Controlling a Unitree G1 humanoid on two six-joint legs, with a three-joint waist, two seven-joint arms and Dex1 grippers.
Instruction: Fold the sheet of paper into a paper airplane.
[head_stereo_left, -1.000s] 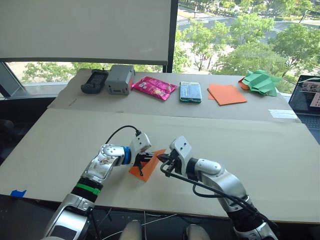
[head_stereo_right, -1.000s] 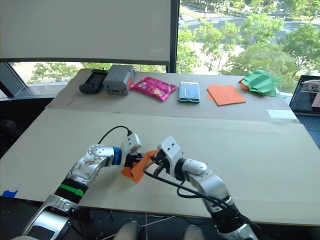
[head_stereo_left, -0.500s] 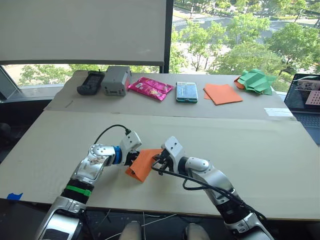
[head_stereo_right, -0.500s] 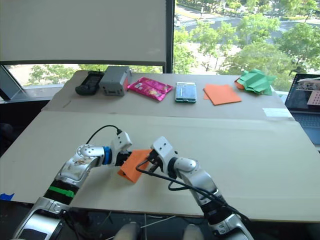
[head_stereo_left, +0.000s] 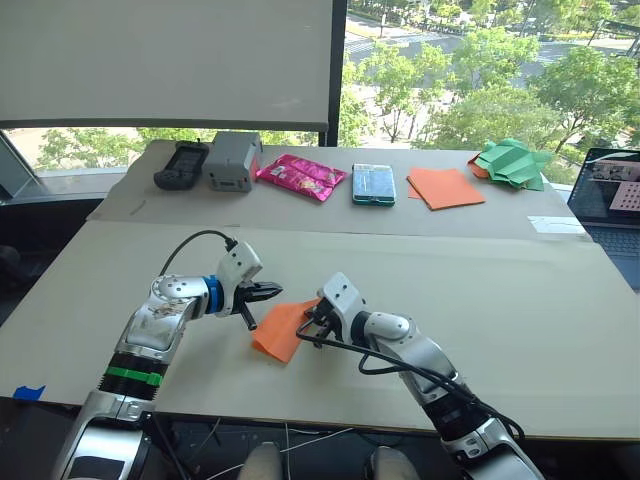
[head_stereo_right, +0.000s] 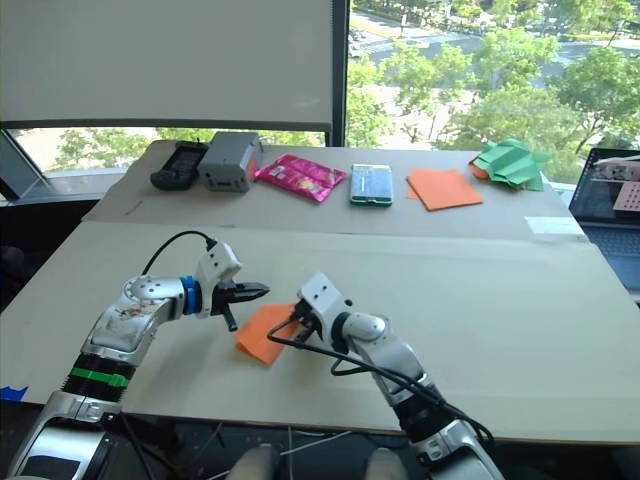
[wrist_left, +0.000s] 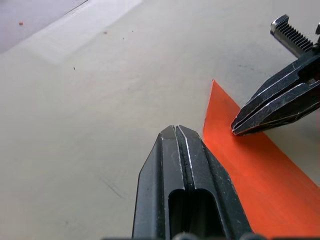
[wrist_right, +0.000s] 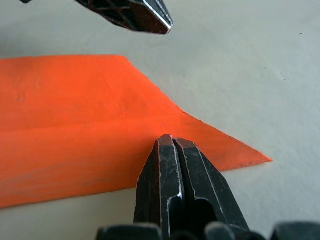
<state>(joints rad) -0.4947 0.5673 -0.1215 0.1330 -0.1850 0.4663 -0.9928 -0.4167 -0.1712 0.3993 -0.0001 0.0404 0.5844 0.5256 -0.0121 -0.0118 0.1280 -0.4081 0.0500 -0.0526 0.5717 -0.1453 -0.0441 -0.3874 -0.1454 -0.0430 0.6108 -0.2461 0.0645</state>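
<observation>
The orange sheet of paper (head_stereo_left: 280, 333) lies folded flat on the table's near middle, with a crease along it and one pointed corner (wrist_right: 250, 159). My right gripper (head_stereo_left: 313, 322) is shut, and its tips (wrist_right: 170, 142) press down on the sheet's right edge. My left gripper (head_stereo_left: 276, 291) is shut too. It hovers just left of and above the sheet, apart from it, pointing toward the right gripper. In the left wrist view my shut fingers (wrist_left: 177, 150) sit beside the paper (wrist_left: 250, 170), and the right gripper's tips touch its edge. The paper airplane is this orange sheet, still only partly folded.
Along the far strip of the table (head_stereo_left: 480, 290) lie a black device (head_stereo_left: 180, 165), a grey box (head_stereo_left: 232, 160), a pink packet (head_stereo_left: 302, 175), a teal pack (head_stereo_left: 372, 184), smooth orange sheets (head_stereo_left: 445, 187) and green crumpled paper (head_stereo_left: 513, 163). A laptop (head_stereo_left: 612, 195) stands at the right edge.
My left gripper has drawn back off the paper, up and to the left. The paper has settled flatter on the table. The right gripper stays at its right edge.
</observation>
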